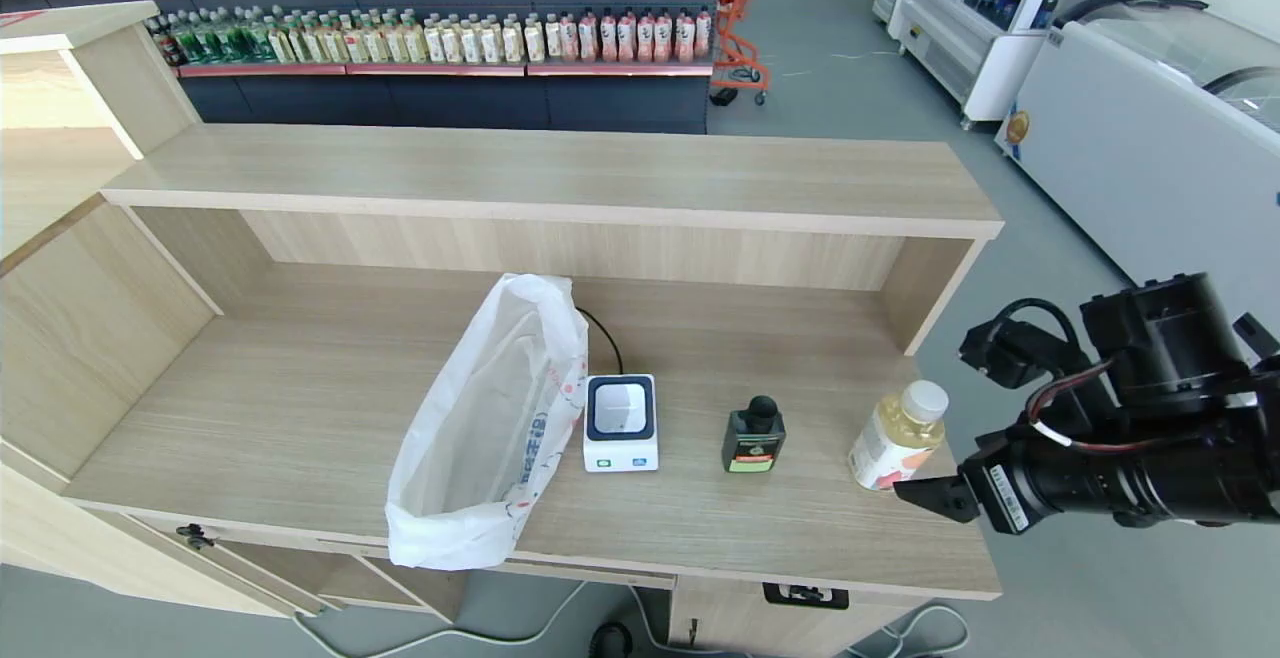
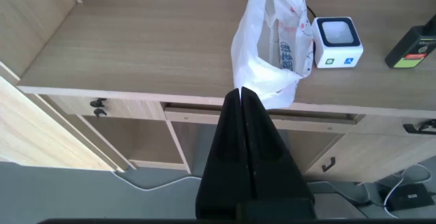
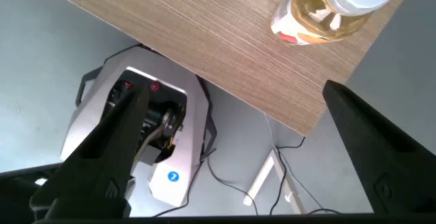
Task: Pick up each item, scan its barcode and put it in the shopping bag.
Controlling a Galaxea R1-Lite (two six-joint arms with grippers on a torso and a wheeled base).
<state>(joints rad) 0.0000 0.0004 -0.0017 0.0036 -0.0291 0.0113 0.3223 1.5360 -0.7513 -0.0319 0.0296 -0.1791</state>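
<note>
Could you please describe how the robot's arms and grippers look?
The right arm is black, made of round segments, with red and white cables and a white label. Both the right gripper and left gripper have flat, tapered black fingers.

white shopping bag (image 1: 480,438), open, on counter (image 1: 300,408); scanner (image 1: 621,422) at its 3 o'clock; dark bottle (image 1: 754,435) then white-capped yellow bottle (image 1: 898,436) upright further toward 3.

The right arm (image 1: 1120,483) is matte black and cylindrical, with red and white cables.
</note>
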